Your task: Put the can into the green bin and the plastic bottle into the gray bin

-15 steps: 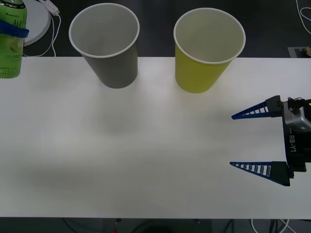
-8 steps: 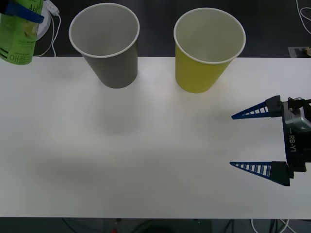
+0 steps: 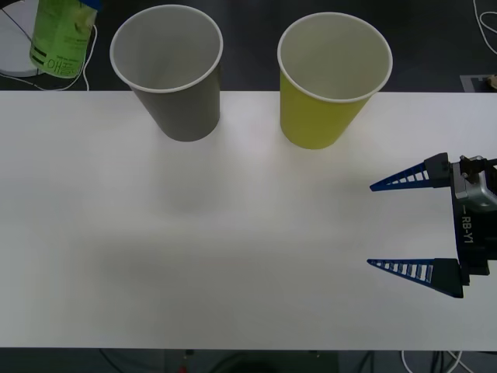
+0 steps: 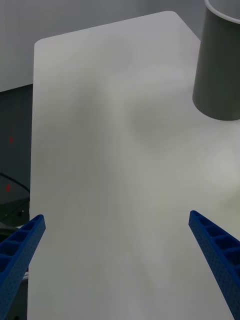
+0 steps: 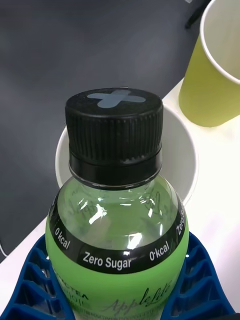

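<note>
The plastic bottle (image 3: pixel 62 37), bright green with a black cap (image 5: pixel 115 132), hangs tilted in the air at the far left, beyond the table's back edge. My left gripper (image 5: pixel 117 252) is shut on its body, one blue finger (image 5: pixel 31 280) on each side. The gray bin (image 3: pixel 172 74) stands upright just right of the bottle, and its white rim (image 5: pixel 189 150) shows behind the cap. The green bin (image 3: pixel 330 85) stands upright to the right of the gray one. My right gripper (image 3: pixel 371 225) rests open and holding nothing over the table's right side. The can is out of view.
The white table (image 3: pixel 233 256) is bare in front of both bins. A white round object (image 3: pixel 12 50) with a cable lies on the dark floor behind the table's far left corner. The right wrist view looks along the table past the gray bin (image 4: pixel 220 65).
The left gripper has lifted the bottle and carried it to the right, toward the gray bin, tilting it more. The right arm has not moved.
</note>
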`<state>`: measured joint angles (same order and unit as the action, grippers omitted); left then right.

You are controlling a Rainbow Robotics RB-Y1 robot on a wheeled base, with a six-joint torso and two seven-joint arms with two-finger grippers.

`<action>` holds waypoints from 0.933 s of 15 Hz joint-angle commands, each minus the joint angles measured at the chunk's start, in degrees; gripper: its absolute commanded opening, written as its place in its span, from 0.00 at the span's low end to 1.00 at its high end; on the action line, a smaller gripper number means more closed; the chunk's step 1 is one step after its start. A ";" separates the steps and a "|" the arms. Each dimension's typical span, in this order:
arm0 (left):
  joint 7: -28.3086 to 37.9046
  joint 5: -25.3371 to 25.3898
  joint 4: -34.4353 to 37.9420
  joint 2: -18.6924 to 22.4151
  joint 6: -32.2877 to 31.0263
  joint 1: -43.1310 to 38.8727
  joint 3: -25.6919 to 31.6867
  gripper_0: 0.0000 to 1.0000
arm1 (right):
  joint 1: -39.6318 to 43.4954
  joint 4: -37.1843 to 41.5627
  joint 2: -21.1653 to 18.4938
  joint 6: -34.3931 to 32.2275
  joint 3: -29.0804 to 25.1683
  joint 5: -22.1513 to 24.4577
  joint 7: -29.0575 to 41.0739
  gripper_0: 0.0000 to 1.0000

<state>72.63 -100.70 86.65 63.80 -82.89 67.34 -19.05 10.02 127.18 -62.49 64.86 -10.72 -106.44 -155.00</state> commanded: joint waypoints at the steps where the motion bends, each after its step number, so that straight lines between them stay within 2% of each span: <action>1: -0.83 -0.46 -3.95 -2.80 -0.34 3.32 -1.87 0.00 | 0.00 0.00 0.00 0.00 0.00 0.00 0.00 1.00; 4: -2.32 -1.25 -7.99 -5.52 -0.43 5.70 -2.83 0.00 | 0.00 0.00 0.00 0.00 0.00 0.00 0.00 1.00; 8: -3.64 -1.95 -14.32 -8.42 -0.34 12.81 -8.81 0.00 | 0.00 0.00 0.00 0.00 0.00 0.00 0.00 1.00; 11: -4.78 -3.45 -19.94 -12.47 -0.34 16.15 -8.81 0.00 | 0.00 0.00 0.00 0.00 0.00 0.00 0.00 1.00; 14: -4.69 -7.58 -20.56 -15.37 0.27 16.95 -8.81 0.00 | 0.00 0.00 0.00 0.00 0.00 0.00 0.00 1.00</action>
<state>67.67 -106.83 66.12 49.54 -83.20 84.20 -27.87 10.02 127.18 -62.49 64.86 -10.72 -106.44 -155.00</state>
